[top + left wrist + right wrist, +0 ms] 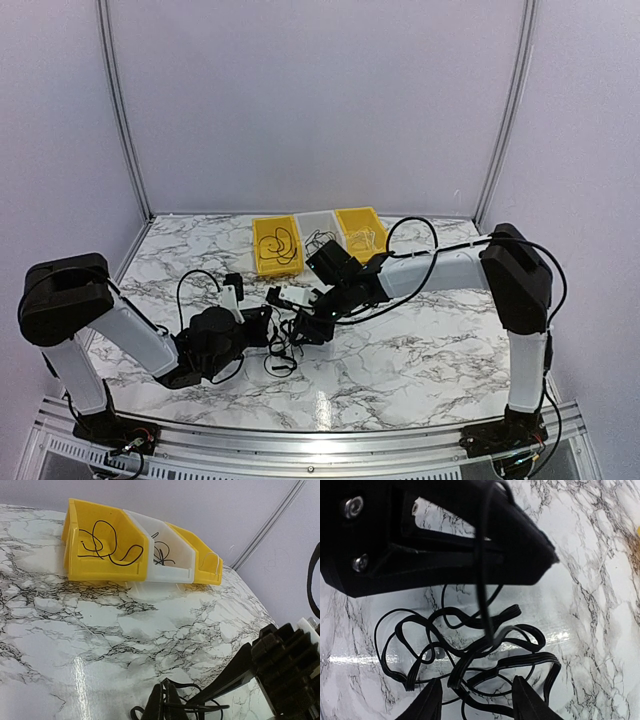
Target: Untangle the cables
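You can't follow the cables [470,655] fully: the left gripper [540,562] covers the tangle's upper loops, its lower loops run off the bottom edge, and one strand above it is blurred.

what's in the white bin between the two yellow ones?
A loose bundle of thin black cable lies in the white bin. The front lip hides the floor beneath it, so the cord count is unclear.
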Controlling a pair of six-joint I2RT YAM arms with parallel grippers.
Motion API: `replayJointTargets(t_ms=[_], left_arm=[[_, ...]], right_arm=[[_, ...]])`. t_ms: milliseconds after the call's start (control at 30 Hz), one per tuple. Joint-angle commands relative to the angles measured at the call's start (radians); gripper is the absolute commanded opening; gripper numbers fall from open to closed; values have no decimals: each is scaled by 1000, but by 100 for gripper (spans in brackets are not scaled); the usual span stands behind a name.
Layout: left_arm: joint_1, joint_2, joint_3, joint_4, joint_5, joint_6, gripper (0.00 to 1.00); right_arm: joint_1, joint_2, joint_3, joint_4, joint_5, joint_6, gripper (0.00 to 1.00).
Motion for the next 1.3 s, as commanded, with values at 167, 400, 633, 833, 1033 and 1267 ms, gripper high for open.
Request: replayJointTargets(t_ms=[167,400,633,833,1033,1267], left_arm=[[4,4,-27,63,-8,-21,0],[3,-2,-28,64,-1,-26,0],[3,-123,-69,44,-24,29,0],[4,-485,-28,-262,-105,188,0],[6,-703,151,-567,-168,372,0],[10,-706,398,-766,-212,493,0]], right_arm=[[13,37,27,79,194,85,41],[14,-34,-39,132,203,79,12],[-20,-168,-131,133,197,37,0],[-141,-257,-251,153,126,46,0],[-208,-249,-305,182,94,33,0],[-284,-213,-308,167,24,43,0]])
